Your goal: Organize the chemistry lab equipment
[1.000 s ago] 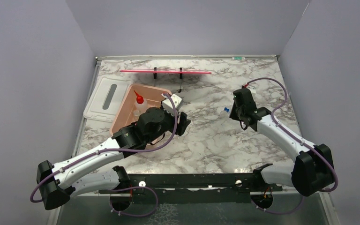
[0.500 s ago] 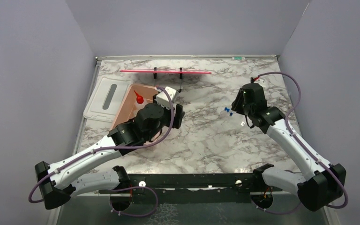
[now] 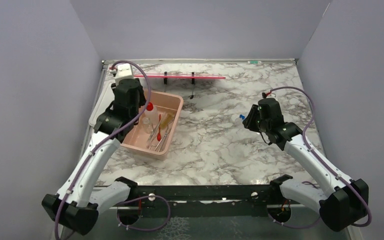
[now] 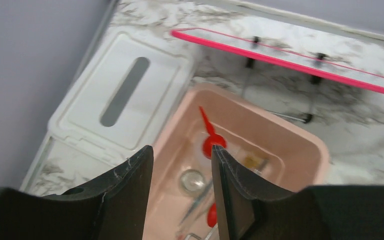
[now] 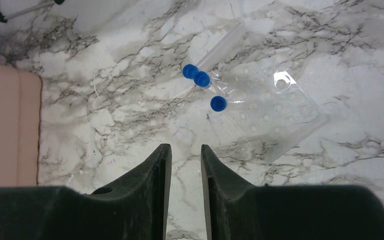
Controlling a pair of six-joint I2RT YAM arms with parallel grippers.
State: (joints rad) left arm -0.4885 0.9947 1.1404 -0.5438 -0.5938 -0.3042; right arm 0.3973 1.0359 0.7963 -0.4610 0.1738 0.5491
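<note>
Lab bench (image 3: 220, 150), blue-capped tubes (image 5: 201, 79), grey enclosure walls (image 3: 200, 25)

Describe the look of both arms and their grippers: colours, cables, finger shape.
The left arm and right arm match: white links, black joints and bases, a thin purple cable looped along each. The left gripper and right gripper each have two black, tapering fingers; the left's carry pale scratches.
</note>
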